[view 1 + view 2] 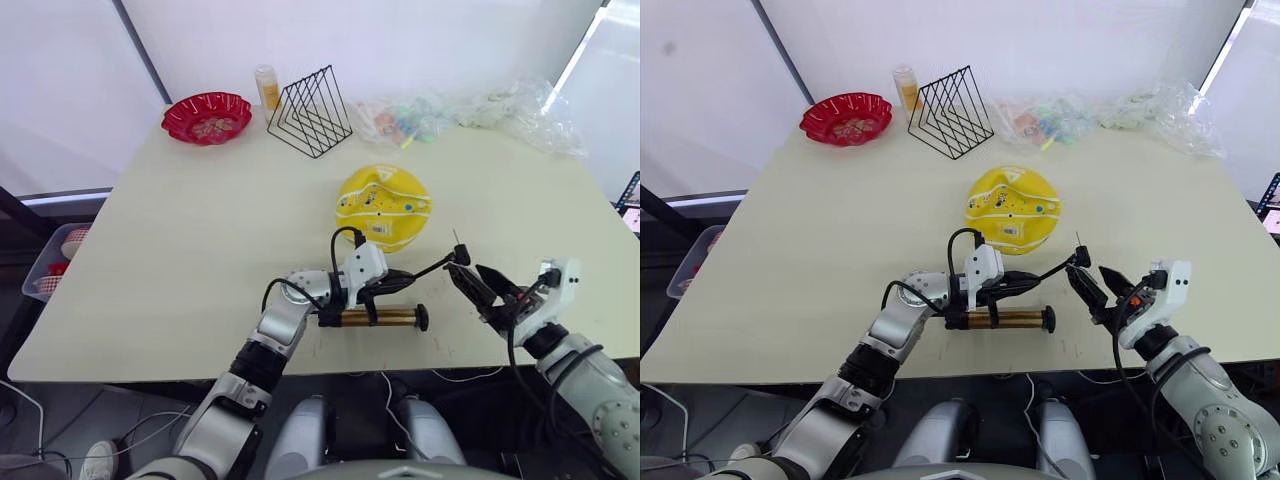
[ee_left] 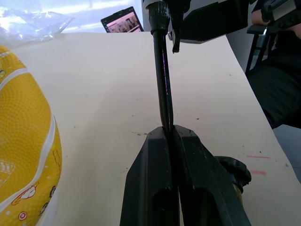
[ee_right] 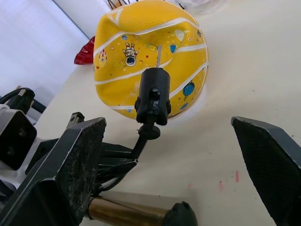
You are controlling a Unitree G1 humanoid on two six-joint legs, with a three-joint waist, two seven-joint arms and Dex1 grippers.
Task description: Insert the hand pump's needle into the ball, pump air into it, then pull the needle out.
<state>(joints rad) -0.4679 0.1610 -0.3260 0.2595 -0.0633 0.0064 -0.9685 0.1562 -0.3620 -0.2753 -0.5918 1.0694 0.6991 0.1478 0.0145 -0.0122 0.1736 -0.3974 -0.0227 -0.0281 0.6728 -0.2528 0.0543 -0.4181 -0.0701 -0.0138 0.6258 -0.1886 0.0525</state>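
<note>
On the cream table [image 1: 180, 250] we see the yellow ball [image 1: 384, 206], partly deflated with a dented top, resting near the middle, well ahead of both our grippers. At the far edge stand a black wire rack [image 1: 311, 112], a red bowl [image 1: 207, 117] to its left and a small jar [image 1: 267, 87] between them; crumpled clear plastic bags [image 1: 520, 110] lie along the far right.

Nearer to us the hand pump [image 1: 380, 317] lies flat on the table, its gold-bronze barrel running left to right with a black cap at the right end. Our left gripper [image 1: 385, 283] sits just above the barrel, its two black fingers [image 2: 160, 188] pressed together and pinching the pump's thin black hose [image 2: 163, 84], which rises from between them toward the right.

Our right gripper [image 1: 487, 292] hovers to the right of the pump, its fingers spread wide and touching nothing. The hose's black end fitting [image 3: 153, 96] hangs in the air just beside that gripper's fingertips, between the two grippers and apart from the ball. The needle [image 1: 455, 237] points up from the fitting, clear of the ball's valve [image 3: 130, 61], which faces our right wrist camera.
</note>
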